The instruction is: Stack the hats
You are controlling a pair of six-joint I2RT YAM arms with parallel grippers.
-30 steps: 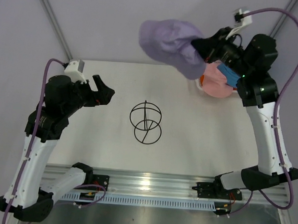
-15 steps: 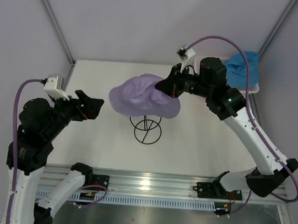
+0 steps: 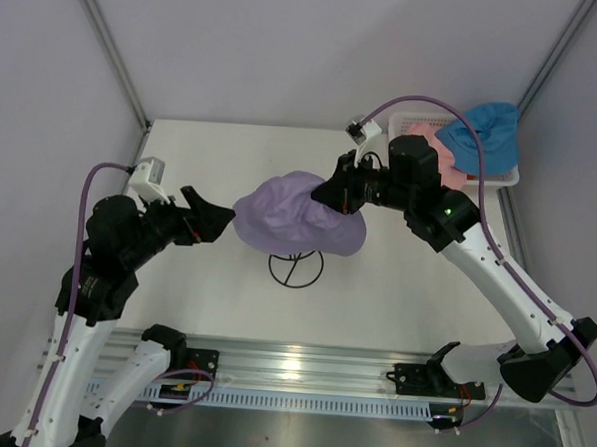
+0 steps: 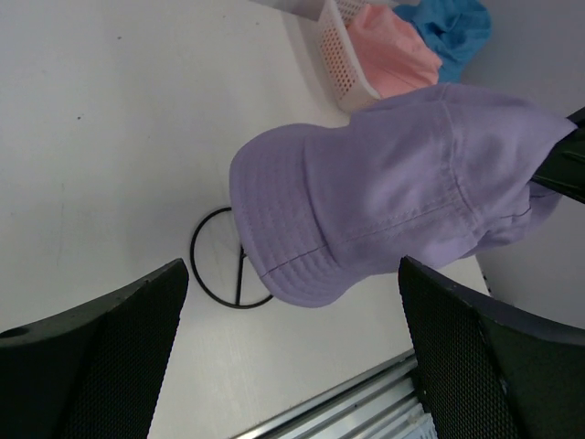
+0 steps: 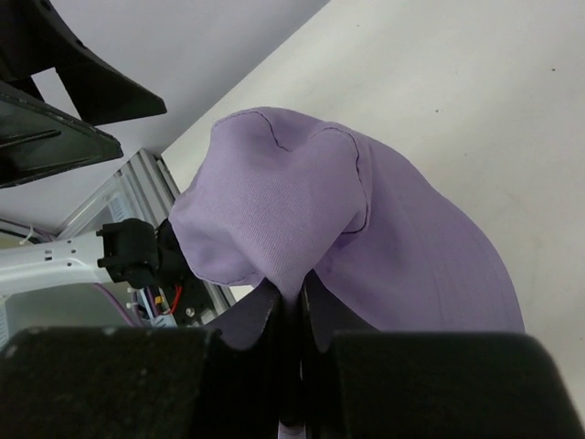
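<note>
Fabric of a soft lavender bucket hat drapes at the centre of the top view, over the thin black wire dome stand, likely as the stack's base. The right gripper pinches its crown, jaws closed on cloth, to steer it. The left gripper hangs wide and empty at centre left. A pink fabric hat and a blue fabric hat wait at the white plastic mesh basket, upper right.

Robot lab cell: white table, aluminium rail, bare walls.
</note>
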